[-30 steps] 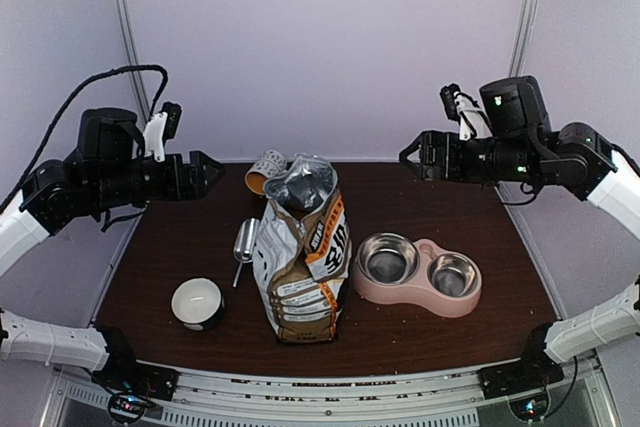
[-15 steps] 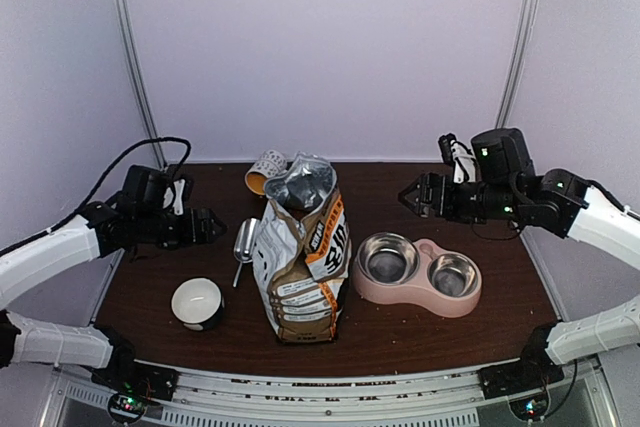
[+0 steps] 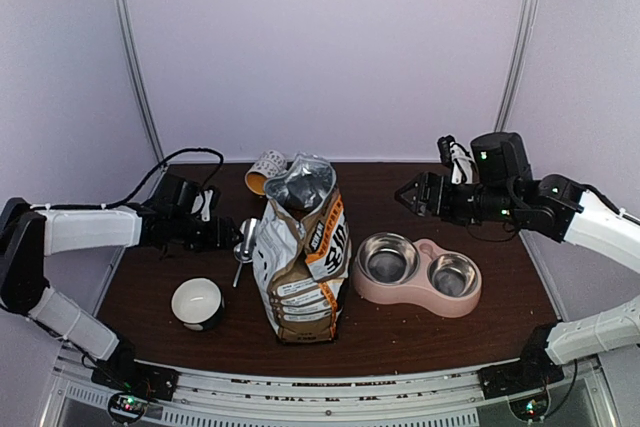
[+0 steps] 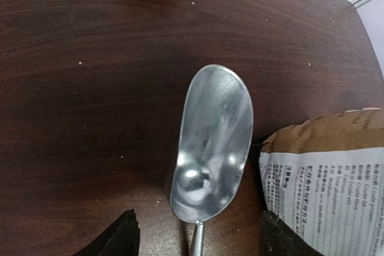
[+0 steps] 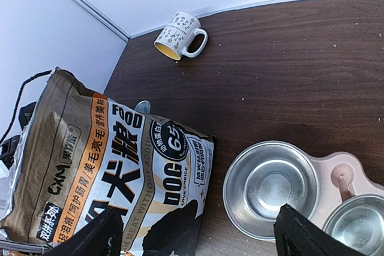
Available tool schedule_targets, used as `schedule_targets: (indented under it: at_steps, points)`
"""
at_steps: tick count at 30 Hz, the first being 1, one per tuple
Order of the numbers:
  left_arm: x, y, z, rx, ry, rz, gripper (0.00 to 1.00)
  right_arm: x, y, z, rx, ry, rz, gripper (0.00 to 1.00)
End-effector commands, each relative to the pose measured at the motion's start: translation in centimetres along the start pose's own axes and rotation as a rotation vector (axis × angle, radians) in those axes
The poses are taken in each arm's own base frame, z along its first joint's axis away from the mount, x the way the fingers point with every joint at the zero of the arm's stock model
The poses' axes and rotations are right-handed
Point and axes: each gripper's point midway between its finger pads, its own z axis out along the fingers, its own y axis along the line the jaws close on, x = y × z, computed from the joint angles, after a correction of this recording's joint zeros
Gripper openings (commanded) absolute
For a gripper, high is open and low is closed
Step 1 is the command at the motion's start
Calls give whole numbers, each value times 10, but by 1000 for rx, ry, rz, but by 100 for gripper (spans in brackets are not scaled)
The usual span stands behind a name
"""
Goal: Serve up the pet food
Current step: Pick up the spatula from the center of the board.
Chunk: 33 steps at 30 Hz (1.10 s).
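- My left claw [image 3: 222,234] reaches in low from the left side of the dark wooden table [image 3: 440,337]. Its jaws are wide apart and hold nothing.
- In the left wrist view, my left claw [image 4: 201,241] straddles the thin handle of a shiny metal scoop [image 4: 213,142]. One dark fingertip [image 4: 126,235] is on each side, and neither touches the handle.
- The scoop [image 3: 244,240] lies open side up on the table, its bowl pointing to the far side. It is just left of the bag.
- A tan, orange and black printed pet food bag [image 3: 300,257] stands upright in the middle of the table. Its top is open and shows crumpled silvery lining.
- The pet food itself shows in no view, so I cannot tell where it lies.
- My right claw [image 3: 408,195] hangs above the far right of the table, pointing left towards the bag. Its jaws are wide apart and hold nothing.
- In the right wrist view, my right claw [image 5: 201,235] looks down on the bag [image 5: 102,172] and the pink double bowl [image 5: 348,172].
- The pink double bowl [image 3: 417,272] sits just right of the bag, its two steel cups showing bare metal.
- A patterned mug [image 3: 266,170] lies on its side at the far edge, behind the bag.
- A small white bowl [image 3: 197,302] sits near the front left.
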Motion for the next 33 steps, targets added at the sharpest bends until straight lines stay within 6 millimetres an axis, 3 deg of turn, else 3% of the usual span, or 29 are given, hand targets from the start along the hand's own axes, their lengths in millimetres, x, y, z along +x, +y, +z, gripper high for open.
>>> schedule_targets:
  at_steps: [1,7,15,18,26,33]
  points:
    - [-25,-7,17,29,-53,38,68,-3,2,4,-14,-10,14,89]
    - [-23,9,38,-42,-8,28,46,-3,-2,3,4,-9,14,88]
    - [-19,8,57,-21,31,27,34,2,-8,2,17,-10,34,88]
    - [-22,7,59,-19,36,47,25,2,-11,1,27,-14,34,88]
    - [-20,12,54,-50,35,31,1,2,-12,2,35,-16,38,88]
    - [-27,9,29,-47,-43,-40,0,1,-14,2,42,-18,34,88]
